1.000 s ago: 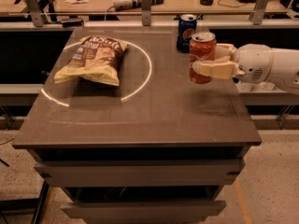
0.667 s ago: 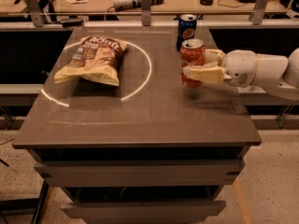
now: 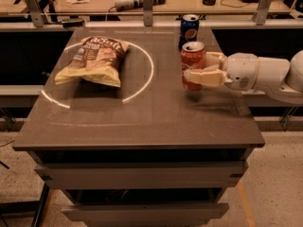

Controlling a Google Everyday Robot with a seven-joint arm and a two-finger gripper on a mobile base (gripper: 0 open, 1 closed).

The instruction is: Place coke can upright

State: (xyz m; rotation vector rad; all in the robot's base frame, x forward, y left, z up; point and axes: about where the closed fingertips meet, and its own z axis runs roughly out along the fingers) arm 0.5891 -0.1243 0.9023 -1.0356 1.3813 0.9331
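While reaching in from the right, holds the coke can (image 3: 193,58) tight in the gripper (image 3: 195,69), with one pale finger across the near side and the other behind. Has moved left since a second ago, away from the right edge. Has come down too, closer to the top of the table (image 3: 142,122). Keeps the coke can standing straight, silver top up. Hangs very low now, with a small dark shadow just under. Cannot tell if touching the table yet.

Means a job nearly done, by the look of it: upright already, and over a bare spot on the right half of the table. Maybe needs one last bit of going down. Then needs a soft letting go and a slow pull back to the right, with no bump on the way out. Could tip over if let go too high or nudged by a finger.

Just past the coke can, on the far side: a blue can (image 3: 190,28), near but not touching. Could get knocked by a push toward the far edge, so best to stay clear of it. Well off to the left: a chip bag (image 3: 94,60), lying flat inside a white ring (image 3: 150,72) on the table. Too far away to get in the way. Nothing seen between the coke can and the table top.
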